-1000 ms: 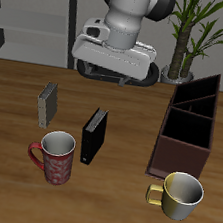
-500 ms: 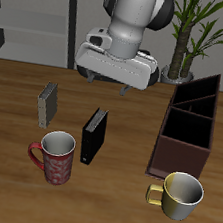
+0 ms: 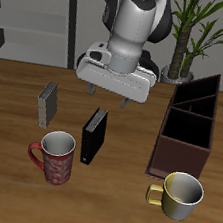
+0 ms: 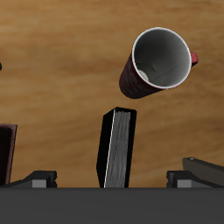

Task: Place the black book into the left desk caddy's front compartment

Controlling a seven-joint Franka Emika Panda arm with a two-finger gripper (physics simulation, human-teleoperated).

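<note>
Pincer hangs above the black book, jaws spread wide and holding nothing; book stands upright on the counter beside the red mug, well apart from the caddy.

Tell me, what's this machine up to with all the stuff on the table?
A robot arm hangs its gripper, fingers spread open, just above the black book, which stands upright on the wooden table beside a red mug. Nothing is grasped yet. The left desk caddy waits with its compartments open. A grey book and a yellowish mug sit untouched.
</note>
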